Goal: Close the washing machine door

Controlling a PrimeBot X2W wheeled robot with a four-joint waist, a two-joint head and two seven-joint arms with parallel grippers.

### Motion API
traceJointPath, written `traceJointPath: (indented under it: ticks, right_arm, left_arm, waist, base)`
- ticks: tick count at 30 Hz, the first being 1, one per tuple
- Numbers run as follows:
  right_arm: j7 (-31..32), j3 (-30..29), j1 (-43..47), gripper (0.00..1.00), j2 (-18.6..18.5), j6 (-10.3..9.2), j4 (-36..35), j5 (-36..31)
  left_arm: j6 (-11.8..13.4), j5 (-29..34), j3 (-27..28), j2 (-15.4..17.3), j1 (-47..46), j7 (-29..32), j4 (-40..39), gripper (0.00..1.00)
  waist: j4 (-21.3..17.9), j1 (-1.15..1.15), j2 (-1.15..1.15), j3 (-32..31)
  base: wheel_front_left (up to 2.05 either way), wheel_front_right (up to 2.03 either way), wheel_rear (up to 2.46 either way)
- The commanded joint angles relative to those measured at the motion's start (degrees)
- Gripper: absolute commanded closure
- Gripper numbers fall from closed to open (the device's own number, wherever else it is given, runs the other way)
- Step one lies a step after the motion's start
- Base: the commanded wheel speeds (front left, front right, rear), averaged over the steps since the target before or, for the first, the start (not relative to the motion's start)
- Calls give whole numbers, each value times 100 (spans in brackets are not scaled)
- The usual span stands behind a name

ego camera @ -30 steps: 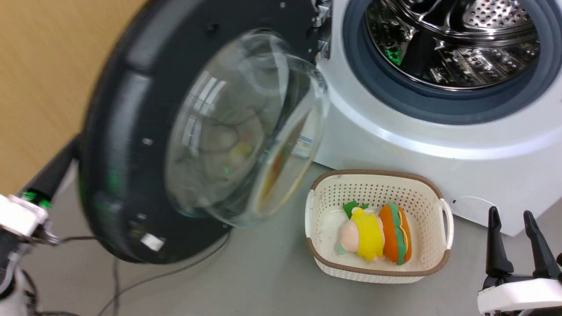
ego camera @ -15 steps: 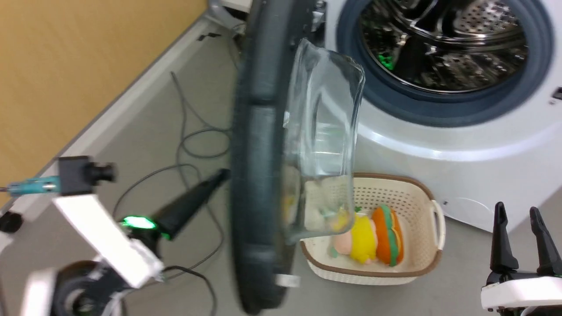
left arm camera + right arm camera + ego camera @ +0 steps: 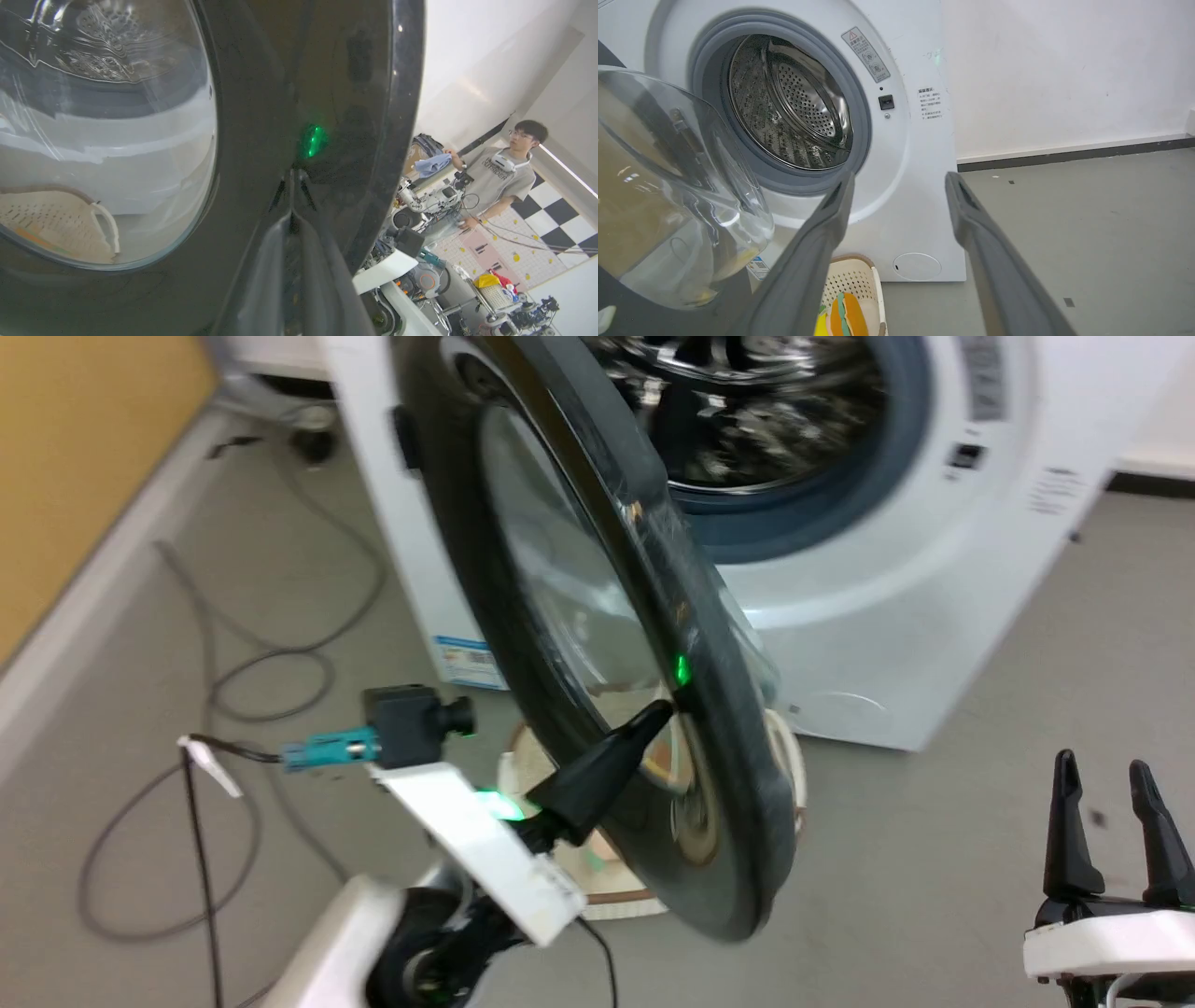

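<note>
Now your left claw (image 3: pixel 656 712), pressed together, touches the washing machine door (image 3: pixel 569 607) mid-frame; the washing machine (image 3: pixel 896 607) lies upper right. Your right claw (image 3: pixel 1097 763) is spread.

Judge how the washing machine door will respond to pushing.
Probably rigid and heavy: the washing machine door has a thick rim and bulging glass. Hinged, it should swing, not tip. The left gripper might slip on its gloss.

Cream basket (image 3: pixel 853 280) — plush toys (image 3: pixel 846 317) inside — distant person (image 3: pixel 504 173)
</note>
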Motion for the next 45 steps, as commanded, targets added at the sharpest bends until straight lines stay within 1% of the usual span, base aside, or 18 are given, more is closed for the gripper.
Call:
traceJointPath:
  ticks: [1,4,7,12,17,20,24,27,31,33,36,37,39,40,43,45]
  right_arm:
    - [-24,14,-88,0,5,5,-21,34]
    - [-24,-5,-119,0,5,5,-21,41]
    - [-24,1,-149,0,5,5,-22,46]
    - [-24,12,-214,0,5,5,-28,58]
    - [-24,93,-259,0,5,5,-15,82]
    - [-24,118,-259,0,5,5,-22,92]
    - [-24,112,-235,0,5,5,-31,87]
    - [-24,110,-203,0,5,5,-39,67]
    - [-24,94,-157,0,5,5,-65,25]
    - [-24,94,-143,0,5,5,-86,5]
    - [-24,78,-121,0,5,5,-139,-33]
    - [-24,71,-112,0,5,5,-164,-47]
    - [-24,58,-97,0,5,5,-224,-77]
    - [-24,58,-97,0,5,5,-224,-77]
    - [-24,88,-81,0,5,5,-385,-219]
    - [-24,107,-69,0,5,5,-503,-331]
  left_arm:
    - [-25,71,-147,11,-170,-228,135,100]
    - [-25,70,-511,-68,-472,-857,603,100]
    - [-25,-80,-833,-112,-782,-1289,1091,100]
    - [-25,-343,-1289,-159,-1267,-1758,1860,100]
    - [-25,-602,-1669,-230,-1644,-2070,2527,100]
    - [-25,-679,-1921,-232,-1809,-2232,2760,100]
    - [-25,-891,-2194,-221,-1904,-2410,2856,100]
    - [-25,-976,-2399,-124,-1952,-2505,2858,100]
    - [-25,-921,-2613,56,-2024,-2700,2858,100]
    - [-25,-718,-2727,209,-2089,-2809,2864,100]
    - [-21,0,-2699,444,-2212,-2965,3158,100]
    - [63,281,-2568,479,-2242,-2983,3268,100]
    - [351,962,-2039,489,-2236,-2991,3251,100]
    - [351,962,-2039,489,-2236,-2991,3251,100]
    - [869,2098,-1241,550,-2021,-2993,2913,100]
    - [1215,2839,-830,649,-1857,-2994,2621,100]
  waist:
    - [-416,0,0,123]
    - [-696,0,0,192]
    - [-942,0,0,263]
    - [-1232,0,0,356]
    - [-1412,0,0,394]
    - [-1453,0,0,400]
    - [-1418,0,0,370]
    - [-1342,0,0,309]
    - [-1212,0,0,209]
    - [-1153,0,0,161]
    - [-1062,0,0,86]
    - [-1031,0,0,63]
    - [-979,0,0,31]
    - [-979,0,0,31]
    - [-911,0,0,-2]
    - [-866,0,0,-18]
  base:
    - [0,0,0]
    - [0,0,0]
    - [0,0,0]
    - [0,0,0]
    - [0,0,0]
    - [0,0,0]
    - [0,0,0]
    - [0,0,0]
    - [0,0,0]
    - [0,0,0]
    - [0,0,0]
    - [0,0,0]
    - [0,0,0]
    - [0,0,0]
    - [0,0,0]
    - [0,0,0]
